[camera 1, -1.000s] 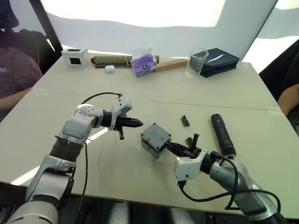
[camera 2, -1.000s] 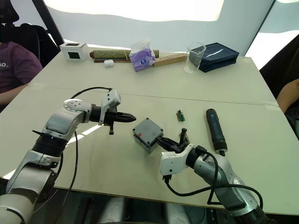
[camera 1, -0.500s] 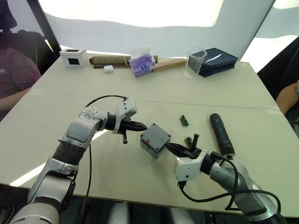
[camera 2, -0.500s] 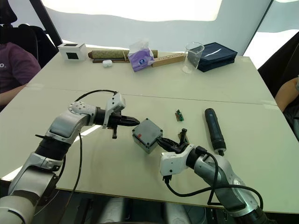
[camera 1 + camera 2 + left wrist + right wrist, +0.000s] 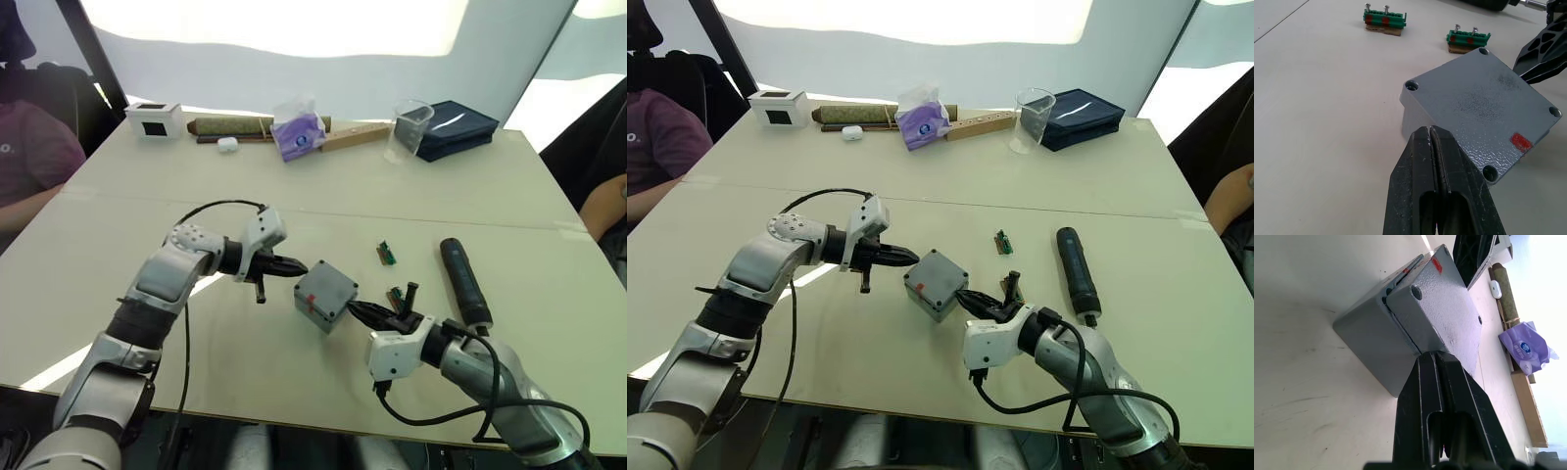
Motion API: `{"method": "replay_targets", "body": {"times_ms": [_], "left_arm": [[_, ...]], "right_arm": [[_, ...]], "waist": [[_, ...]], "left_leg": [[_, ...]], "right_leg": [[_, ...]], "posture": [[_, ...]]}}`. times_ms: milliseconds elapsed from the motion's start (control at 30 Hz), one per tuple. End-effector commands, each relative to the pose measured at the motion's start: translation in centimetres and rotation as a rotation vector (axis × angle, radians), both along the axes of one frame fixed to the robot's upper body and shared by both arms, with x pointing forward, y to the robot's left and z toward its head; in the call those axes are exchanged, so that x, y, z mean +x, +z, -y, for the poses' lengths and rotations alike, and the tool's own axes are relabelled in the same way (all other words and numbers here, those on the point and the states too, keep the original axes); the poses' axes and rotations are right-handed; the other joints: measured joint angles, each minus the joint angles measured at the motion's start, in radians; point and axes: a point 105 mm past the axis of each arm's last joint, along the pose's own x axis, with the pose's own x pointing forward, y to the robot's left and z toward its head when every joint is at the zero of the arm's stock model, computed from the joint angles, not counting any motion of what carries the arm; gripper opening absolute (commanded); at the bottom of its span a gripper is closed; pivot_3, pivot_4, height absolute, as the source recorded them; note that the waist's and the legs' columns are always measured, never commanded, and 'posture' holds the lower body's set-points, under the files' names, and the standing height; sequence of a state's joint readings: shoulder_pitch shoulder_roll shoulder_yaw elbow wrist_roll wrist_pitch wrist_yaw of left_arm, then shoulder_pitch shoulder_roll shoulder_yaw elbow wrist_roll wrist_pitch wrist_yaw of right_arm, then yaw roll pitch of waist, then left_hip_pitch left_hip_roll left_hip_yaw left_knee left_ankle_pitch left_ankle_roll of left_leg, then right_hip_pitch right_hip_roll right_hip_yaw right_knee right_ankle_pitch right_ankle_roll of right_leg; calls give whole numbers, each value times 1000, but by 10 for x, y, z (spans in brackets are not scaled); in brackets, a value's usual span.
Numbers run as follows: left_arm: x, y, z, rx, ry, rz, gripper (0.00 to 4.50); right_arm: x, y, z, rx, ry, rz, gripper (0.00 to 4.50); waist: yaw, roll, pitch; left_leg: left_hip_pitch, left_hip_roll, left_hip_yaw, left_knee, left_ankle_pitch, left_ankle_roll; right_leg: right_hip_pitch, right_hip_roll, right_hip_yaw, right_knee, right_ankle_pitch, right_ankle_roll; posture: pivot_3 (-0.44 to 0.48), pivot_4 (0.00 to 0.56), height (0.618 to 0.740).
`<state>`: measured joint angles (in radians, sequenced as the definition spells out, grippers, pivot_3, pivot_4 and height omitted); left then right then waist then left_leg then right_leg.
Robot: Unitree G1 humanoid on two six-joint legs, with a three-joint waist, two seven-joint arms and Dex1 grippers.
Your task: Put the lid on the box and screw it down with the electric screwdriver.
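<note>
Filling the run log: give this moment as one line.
lid: small flat grey square lid on square grey box, skewed | left pincer: shut, at lid | right pincer: shut, at lid | black pen-shaped electric screwdriver: on table

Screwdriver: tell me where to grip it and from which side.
Grip the screwdriver around its thick black barrel, coming down from above with the fingers across its width. It lies flat on the table, clear of the box, near the right gripper.
</note>
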<state>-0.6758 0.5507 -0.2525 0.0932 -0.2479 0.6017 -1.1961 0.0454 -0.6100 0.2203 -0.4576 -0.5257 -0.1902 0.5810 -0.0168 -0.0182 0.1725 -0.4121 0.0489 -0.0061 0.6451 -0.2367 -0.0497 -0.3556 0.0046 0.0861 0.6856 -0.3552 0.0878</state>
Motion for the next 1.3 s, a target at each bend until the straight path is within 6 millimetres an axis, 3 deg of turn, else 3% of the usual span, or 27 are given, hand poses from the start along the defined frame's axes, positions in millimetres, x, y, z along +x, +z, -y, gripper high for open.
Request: {"method": "replay_targets", "body": {"times_ms": [33, 900, 1300], "left_arm": [[-11, 7, 13, -24, -81, 21, 0], [0, 3, 6, -9, -27, 42, 0], [18, 1, -8, 6, 44, 61, 0]], "right_arm": [[-5, 17, -5, 32, 32, 51, 33], [-2, 10, -2, 10, 18, 27, 33], [-6, 8, 7, -5, -1, 2, 33]], "waist": [[0, 0, 0], [0, 0, 0], [1, 0, 0]], "left_leg": [[0, 0, 0, 0, 0, 0], [0, 0, 0, 0, 0, 0], [0, 0, 0, 0, 0, 0]], "right_leg": [[0, 0, 0, 0, 0, 0], [0, 0, 0, 0, 0, 0], [0, 0, 0, 0, 0, 0]], "posture": [[0, 150, 740], [0, 150, 740], [0, 150, 740]]}}
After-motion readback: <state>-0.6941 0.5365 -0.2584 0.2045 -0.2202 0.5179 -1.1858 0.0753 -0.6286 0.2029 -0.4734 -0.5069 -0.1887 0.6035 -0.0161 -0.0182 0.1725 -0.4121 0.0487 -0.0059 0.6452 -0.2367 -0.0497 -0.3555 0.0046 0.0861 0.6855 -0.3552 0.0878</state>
